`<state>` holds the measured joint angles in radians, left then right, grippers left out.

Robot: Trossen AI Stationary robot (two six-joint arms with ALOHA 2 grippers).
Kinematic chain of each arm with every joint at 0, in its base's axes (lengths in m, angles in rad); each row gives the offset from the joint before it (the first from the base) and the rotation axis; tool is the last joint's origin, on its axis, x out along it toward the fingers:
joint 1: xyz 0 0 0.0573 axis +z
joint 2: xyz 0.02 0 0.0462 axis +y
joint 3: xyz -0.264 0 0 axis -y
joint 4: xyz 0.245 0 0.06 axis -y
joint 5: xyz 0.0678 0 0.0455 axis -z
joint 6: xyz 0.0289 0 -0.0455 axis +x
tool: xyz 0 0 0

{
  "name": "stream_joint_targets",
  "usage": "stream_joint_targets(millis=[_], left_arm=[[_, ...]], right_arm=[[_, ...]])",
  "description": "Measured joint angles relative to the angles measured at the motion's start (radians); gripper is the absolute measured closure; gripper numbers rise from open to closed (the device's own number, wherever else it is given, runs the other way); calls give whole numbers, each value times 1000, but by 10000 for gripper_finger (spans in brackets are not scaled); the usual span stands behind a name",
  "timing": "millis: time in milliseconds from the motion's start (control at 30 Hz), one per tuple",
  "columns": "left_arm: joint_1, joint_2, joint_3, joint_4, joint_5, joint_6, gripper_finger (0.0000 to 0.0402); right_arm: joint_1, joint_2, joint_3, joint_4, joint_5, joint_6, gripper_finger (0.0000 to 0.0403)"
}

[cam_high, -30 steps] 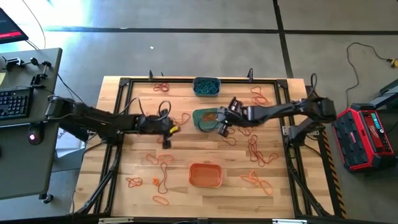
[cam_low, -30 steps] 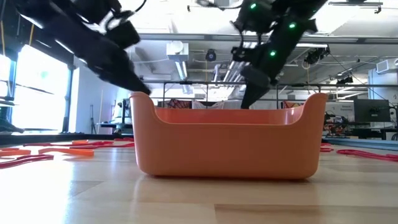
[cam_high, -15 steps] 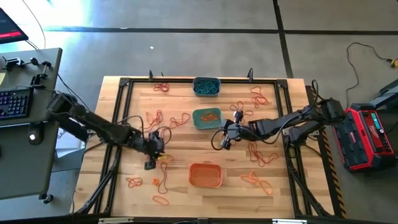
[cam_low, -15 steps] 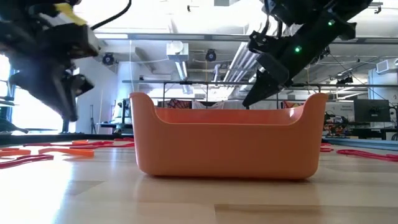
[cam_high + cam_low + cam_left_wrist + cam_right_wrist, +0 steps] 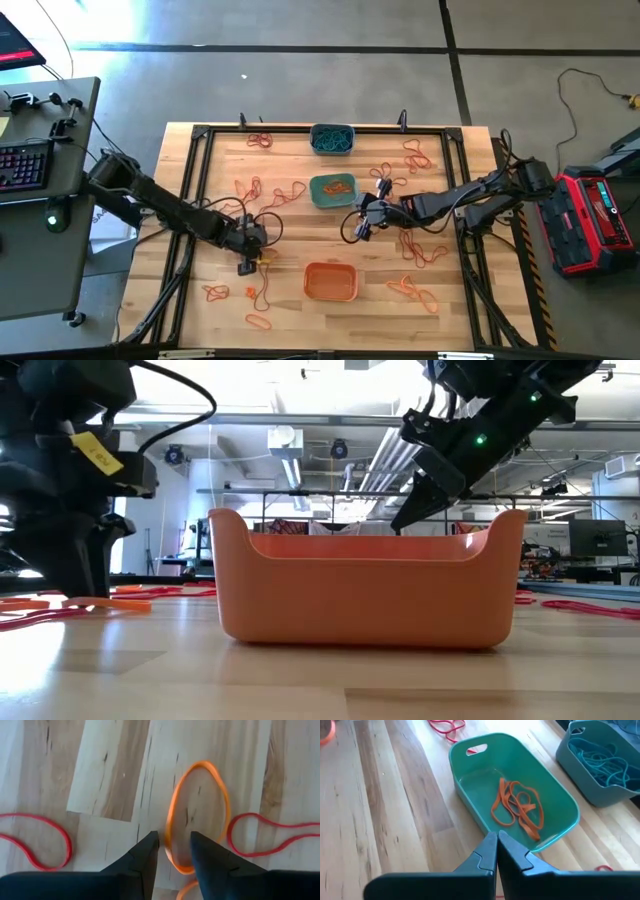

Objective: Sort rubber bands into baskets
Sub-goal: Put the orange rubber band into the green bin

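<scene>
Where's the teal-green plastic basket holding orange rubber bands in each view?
High view: teal-green plastic basket at table centre, between the grey-blue basket and the orange basket.
Low view: not visible; the orange basket fills the middle.
Left wrist view: not in it.
Right wrist view: centre, just beyond the shut right gripper.
Shared landmark: the grey-blue basket beside it.

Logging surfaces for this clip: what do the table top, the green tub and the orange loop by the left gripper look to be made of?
Table top: looks like pale wood planks, matt, with grain lines and dark flecks. Green tub: probably moulded plastic, smooth with a soft sheen, rounded corners and a cut-out handle slot. Orange loop: seemingly rubber, a thin matt band lying flat in a floppy oval just ahead of the left gripper, whose jaws stand apart.
</scene>
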<state>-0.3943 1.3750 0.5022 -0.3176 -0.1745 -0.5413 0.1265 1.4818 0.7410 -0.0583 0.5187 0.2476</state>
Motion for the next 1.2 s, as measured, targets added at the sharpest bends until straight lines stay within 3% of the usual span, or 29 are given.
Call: stream_joint_targets(millis=[133, 333, 600, 767, 1000, 1200], left_arm=[[1, -3, -1, -3, -3, -5, 321], [19, -3, 7, -19, -12, -7, 395], [144, -5, 181, -159, -100, 150, 400], [257, -5, 280, -136, -124, 331, 401], [412, -4, 320, 24, -119, 494, 401], [506, 37, 322, 206, -43, 577, 401]], right_arm=[[0, 0, 0, 9, 0, -20, 403], [0, 1, 0, 10, 0, -47, 403], [0, 1, 0, -10, -6, -47, 403], [0, 1, 0, -12, -17, -43, 403], [0, 1, 0, -12, -18, -46, 403], [0, 1, 0, -12, -17, -47, 403]])
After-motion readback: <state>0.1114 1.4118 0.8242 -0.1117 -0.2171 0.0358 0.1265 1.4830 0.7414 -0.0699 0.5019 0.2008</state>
